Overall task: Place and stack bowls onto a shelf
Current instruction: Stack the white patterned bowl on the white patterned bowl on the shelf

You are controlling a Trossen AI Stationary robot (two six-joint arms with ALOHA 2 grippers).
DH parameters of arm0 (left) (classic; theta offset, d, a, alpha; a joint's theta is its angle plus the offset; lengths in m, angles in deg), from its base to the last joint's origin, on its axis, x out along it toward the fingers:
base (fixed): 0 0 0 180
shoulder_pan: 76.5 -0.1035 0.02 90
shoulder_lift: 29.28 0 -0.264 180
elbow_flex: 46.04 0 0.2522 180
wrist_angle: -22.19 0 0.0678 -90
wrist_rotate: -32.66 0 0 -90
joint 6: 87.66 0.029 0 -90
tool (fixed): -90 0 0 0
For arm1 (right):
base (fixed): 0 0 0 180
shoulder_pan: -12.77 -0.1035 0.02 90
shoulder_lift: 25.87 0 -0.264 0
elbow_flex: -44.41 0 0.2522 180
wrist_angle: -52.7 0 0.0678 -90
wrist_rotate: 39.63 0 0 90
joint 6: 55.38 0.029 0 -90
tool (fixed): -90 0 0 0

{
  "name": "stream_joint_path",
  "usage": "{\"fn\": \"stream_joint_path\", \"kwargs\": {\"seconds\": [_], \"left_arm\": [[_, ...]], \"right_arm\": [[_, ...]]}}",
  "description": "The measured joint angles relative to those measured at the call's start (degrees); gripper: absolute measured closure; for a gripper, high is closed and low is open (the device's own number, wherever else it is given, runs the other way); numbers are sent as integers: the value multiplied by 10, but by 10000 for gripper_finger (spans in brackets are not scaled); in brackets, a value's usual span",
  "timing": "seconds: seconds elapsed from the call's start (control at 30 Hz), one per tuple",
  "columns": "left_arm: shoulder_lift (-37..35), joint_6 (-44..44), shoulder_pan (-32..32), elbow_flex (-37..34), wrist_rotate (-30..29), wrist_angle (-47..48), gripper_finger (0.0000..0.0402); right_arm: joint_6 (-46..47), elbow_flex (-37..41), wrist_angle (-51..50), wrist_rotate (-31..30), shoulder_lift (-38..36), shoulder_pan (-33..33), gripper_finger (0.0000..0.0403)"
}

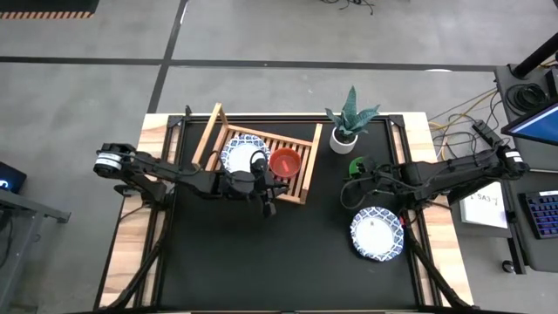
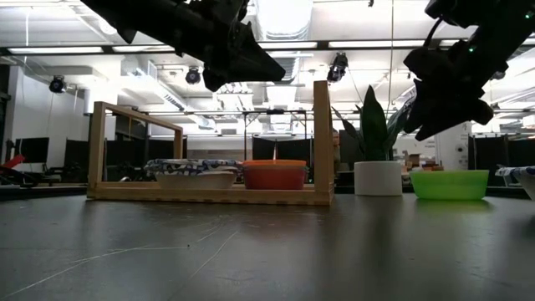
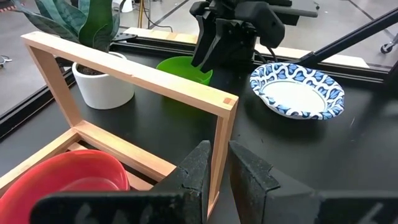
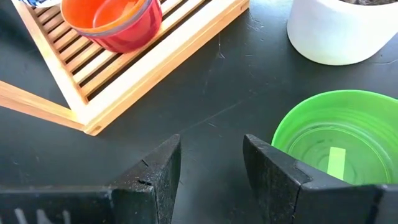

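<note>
The wooden shelf [image 1: 302, 171] lies at the table's far side. A white bowl with a blue rim [image 1: 235, 155] and a red bowl [image 1: 285, 162] rest on its slats. My left gripper [image 3: 219, 163] hovers over the shelf's near edge beside the red bowl [image 3: 68, 177]. Its fingers stand a narrow gap apart, with nothing between them. A green bowl [image 4: 339, 146] rests on the table right of the shelf. My right gripper [image 4: 211, 155] hangs open above the table next to it, clear of its rim. Another blue-rimmed bowl [image 1: 377, 234] lies near the right front.
A white plant pot [image 1: 345, 139] with a spiky plant stands behind the green bowl, close to the shelf's right end. The shelf's raised wooden frame [image 3: 134, 74] stands in front of my left gripper. Bare black table [image 1: 261, 262] stretches along the near side.
</note>
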Motion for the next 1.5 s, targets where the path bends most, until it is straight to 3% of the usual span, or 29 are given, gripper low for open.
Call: {"fn": "stream_joint_path", "kwargs": {"seconds": [0.9,1.03,1.17,1.23,1.3,1.5], "left_arm": [[0,0,0,0,0,-2,364],[0,0,0,0,0,-1,364],[0,5,0,0,0,-1,364],[0,5,0,0,0,-1,364],[0,5,0,0,0,-1,364],[0,4,0,0,0,-1,364]], "right_arm": [[16,0,-2,16,4,1,241],[5,0,-9,95,6,0,241],[-124,-13,-17,256,14,0,241],[-186,-26,-44,307,19,-1,241],[-231,-41,-86,332,29,-7,241],[-278,-82,-158,327,78,-47,241]]}}
